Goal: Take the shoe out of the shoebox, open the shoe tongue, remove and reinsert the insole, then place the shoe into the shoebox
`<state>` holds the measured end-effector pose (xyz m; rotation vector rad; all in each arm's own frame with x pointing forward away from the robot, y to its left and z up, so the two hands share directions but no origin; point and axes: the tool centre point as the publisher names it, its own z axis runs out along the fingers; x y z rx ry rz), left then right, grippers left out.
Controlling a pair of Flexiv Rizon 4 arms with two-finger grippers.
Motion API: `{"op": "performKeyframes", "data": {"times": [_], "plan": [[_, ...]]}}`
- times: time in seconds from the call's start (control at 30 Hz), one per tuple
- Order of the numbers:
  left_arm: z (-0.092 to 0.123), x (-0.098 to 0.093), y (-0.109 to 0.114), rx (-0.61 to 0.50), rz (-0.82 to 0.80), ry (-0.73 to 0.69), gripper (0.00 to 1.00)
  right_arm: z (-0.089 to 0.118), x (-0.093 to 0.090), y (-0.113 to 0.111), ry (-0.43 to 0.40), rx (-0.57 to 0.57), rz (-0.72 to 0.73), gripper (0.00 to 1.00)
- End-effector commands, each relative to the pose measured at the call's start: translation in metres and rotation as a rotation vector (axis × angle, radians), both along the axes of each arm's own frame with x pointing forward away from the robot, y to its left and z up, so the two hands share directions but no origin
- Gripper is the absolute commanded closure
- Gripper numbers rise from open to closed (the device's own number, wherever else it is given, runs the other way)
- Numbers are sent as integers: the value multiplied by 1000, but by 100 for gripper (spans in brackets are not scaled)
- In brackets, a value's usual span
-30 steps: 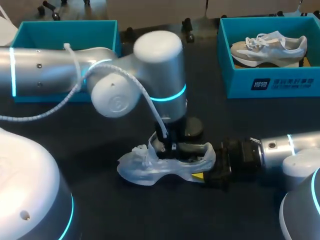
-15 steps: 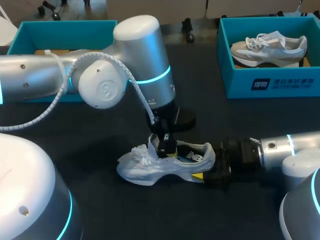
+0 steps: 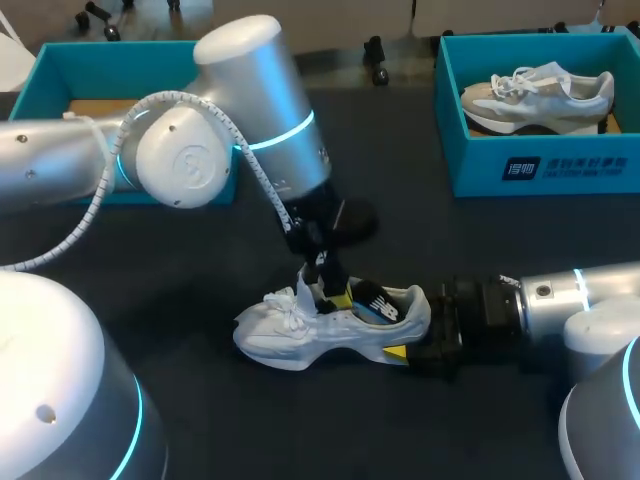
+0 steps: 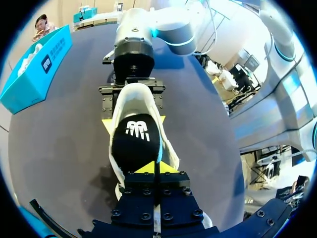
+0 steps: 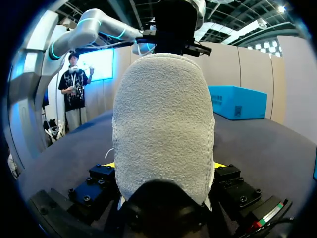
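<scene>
- At the table's (image 3: pixel 150 260) far left corner stands our left shoebox (image 3: pixel 60 70), teal and open, with a brown floor showing inside. Our left arm (image 3: pixel 180 165) crosses in front of it.
- The left arm slants down toward the table's middle, and its left gripper (image 3: pixel 338 297) dips into the shoe's opening just behind the laces (image 3: pixel 290 308).
- In the left wrist view the left gripper's (image 4: pixel 154 167) yellow tips are pressed close together, pinched on the near edge of the insole (image 4: pixel 136 141).
- The insole (image 3: pixel 375 305) is black with a blue rim. Its front end is down inside the shoe toward the toe, and its rear end shows in the shoe's opening.
- The shoe (image 3: pixel 300 340), pale grey and white, stands on its sole on the table's middle, outside both boxes, with its toe to our left and its heel to our right.
- Our right gripper (image 3: pixel 415 328) is clamped on the heel. The right wrist view shows a yellow tip on each side of the heel's back (image 5: pixel 163 124).
- The right arm (image 3: pixel 560 305) lies low across the table from the right.
- At the far right stands the right shoebox (image 3: pixel 560 165), also teal, with a second shoe (image 3: pixel 535 95) lying in it.
</scene>
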<state>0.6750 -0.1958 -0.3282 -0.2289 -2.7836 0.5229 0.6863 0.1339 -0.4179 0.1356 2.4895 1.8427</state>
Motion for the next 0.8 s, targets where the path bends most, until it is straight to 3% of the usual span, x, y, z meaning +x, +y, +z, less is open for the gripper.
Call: {"op": "performKeyframes", "data": {"times": [0.03,0.47,0.53,0.8], "plan": [[2,0,8,-23,14,-2,100,1,-1,2,2,-7,-1,100],[-1,-5,7,8,17,-63,100,1,-1,2,2,-7,-1,100],[0,-6,6,13,16,-81,88,1,-1,2,2,-7,-1,100],[1,-7,1,50,43,-192,71,1,-1,2,2,-7,-1,100]]}}
